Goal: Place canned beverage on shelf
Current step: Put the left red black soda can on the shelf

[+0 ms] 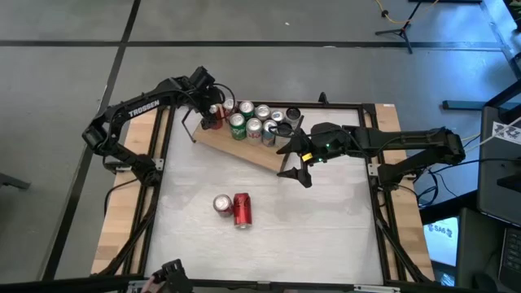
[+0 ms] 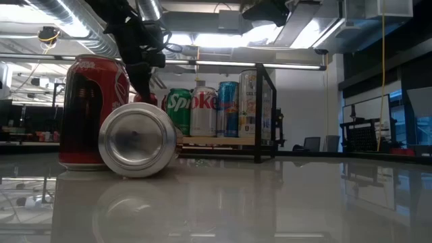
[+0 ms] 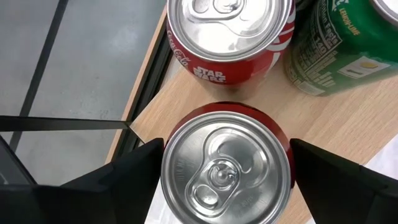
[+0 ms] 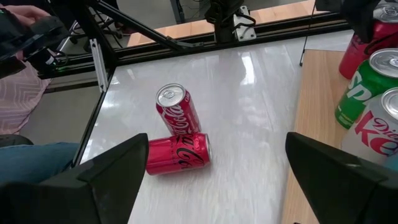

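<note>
Red can (image 3: 227, 171) stands on shelf (image 3: 348, 121) between left gripper's (image 3: 227, 177) parted jaws.

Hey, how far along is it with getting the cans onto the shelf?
Done: several cans stand on the shelf. In hand: the left tool, jaws apart, straddles a red can standing on the shelf's end. Left: two red cans on the table, one upright, one on its side.

Floor: we see grey concrete (image 1: 65, 73) crossed by dark lines.
Ceiling: we make out silver ducts (image 2: 64, 30) and bright strip lights (image 2: 216, 40) overhead.
Far side: we note a black stand (image 1: 399, 28) with a yellow cable (image 1: 395, 15) on the floor.
Right edge: we see dark desks and equipment (image 2: 368, 135) by a window.
</note>
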`<control>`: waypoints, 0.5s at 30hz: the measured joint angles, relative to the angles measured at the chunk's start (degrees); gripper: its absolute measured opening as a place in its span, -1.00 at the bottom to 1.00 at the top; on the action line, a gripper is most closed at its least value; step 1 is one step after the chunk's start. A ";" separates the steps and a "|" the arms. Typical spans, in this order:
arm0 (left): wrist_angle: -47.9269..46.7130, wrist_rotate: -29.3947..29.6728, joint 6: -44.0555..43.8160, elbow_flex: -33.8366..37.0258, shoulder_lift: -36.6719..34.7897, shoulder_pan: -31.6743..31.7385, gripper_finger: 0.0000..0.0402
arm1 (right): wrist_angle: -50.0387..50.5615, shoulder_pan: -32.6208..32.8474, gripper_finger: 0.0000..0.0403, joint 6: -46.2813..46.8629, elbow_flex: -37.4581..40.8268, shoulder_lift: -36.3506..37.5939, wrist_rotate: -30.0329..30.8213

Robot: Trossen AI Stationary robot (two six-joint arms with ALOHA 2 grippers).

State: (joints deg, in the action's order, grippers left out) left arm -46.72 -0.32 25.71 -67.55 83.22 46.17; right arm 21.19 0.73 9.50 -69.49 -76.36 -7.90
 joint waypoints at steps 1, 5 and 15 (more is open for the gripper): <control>0.00 0.00 -0.01 0.00 0.00 0.00 0.64 | 0.00 0.00 0.85 0.00 0.00 0.00 0.00; -0.02 0.00 -0.04 0.00 0.00 0.00 0.65 | 0.00 0.00 0.85 0.00 0.00 0.00 0.00; -0.07 0.04 -0.22 -0.02 0.00 0.00 0.79 | 0.00 0.00 0.85 0.00 0.00 0.00 0.00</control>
State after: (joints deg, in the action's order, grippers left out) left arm -46.78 -0.27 25.50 -67.57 83.22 46.17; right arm 21.19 0.73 9.50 -69.49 -76.36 -7.90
